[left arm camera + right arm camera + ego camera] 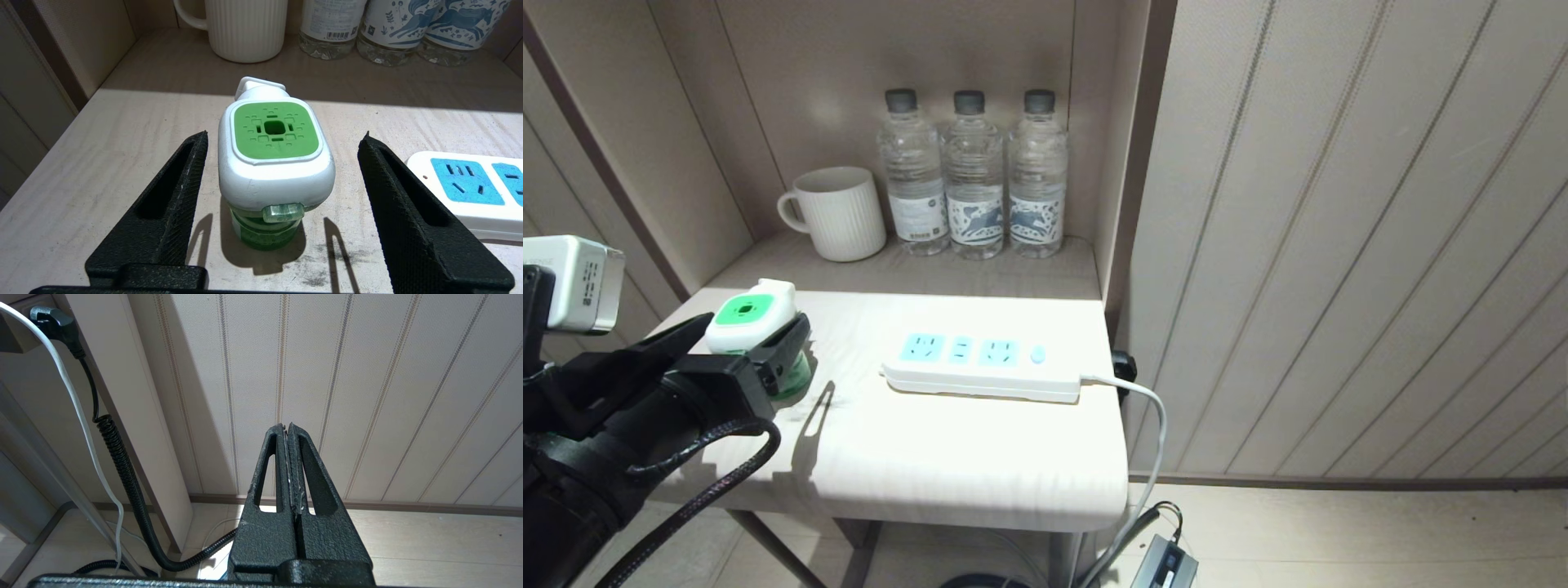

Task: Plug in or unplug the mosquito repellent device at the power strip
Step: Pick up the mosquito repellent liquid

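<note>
Small translucent green mosquito repellent device (274, 163) with white-and-green squarish cap: upright on pale wooden worktop (102, 163), between spread, non-touching jaws of left gripper (282, 139); flat white power strip (470, 188) outside them.

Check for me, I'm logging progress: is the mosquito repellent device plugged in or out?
Out. The mosquito repellent device stands upright on the table, apart from the power strip.

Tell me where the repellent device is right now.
In the head view, the repellent device stands upright at the table's left end, between the open left gripper's fingers, left of the power strip.
</note>
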